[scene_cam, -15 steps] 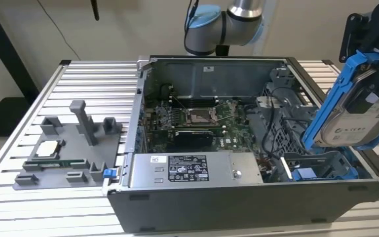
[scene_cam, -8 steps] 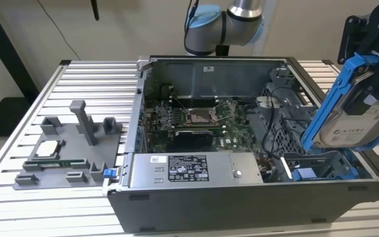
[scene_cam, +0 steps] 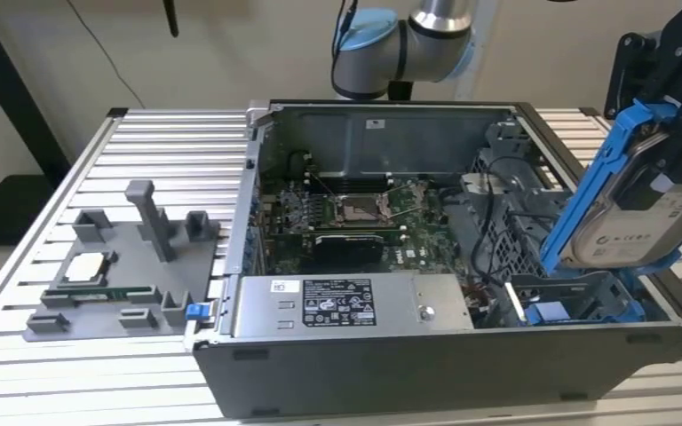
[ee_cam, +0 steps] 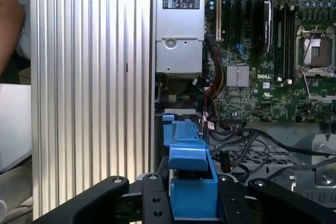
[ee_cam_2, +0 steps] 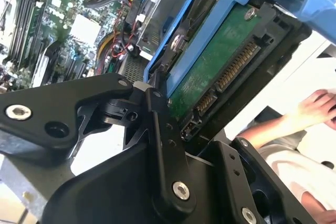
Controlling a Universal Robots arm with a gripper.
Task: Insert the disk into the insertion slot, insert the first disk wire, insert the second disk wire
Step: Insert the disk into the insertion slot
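In the exterior view my gripper (scene_cam: 663,124) hangs at the right, shut on the disk (scene_cam: 639,222). The silver-grey drive sits in its blue carrier frame (scene_cam: 607,169). It is tilted nearly upright, its lower end just above the insertion slot (scene_cam: 572,306), a grey cage with blue tabs in the case's near right corner. The second wrist view shows the disk's green circuit board and connector (ee_cam_2: 220,66) between my black fingers (ee_cam_2: 163,129). In the first wrist view the blue carrier (ee_cam: 191,182) is clamped between the jaws. Loose black cables (scene_cam: 495,177) lie beside the cage.
The open computer case (scene_cam: 436,355) lies on a slatted metal table (scene_cam: 139,133), with a motherboard (scene_cam: 353,213) and a power-supply box (scene_cam: 353,306) inside. A grey fixture with parts (scene_cam: 128,266) stands on the exterior view's left. A person's hand (ee_cam_2: 315,108) is in the background, away from the gripper.
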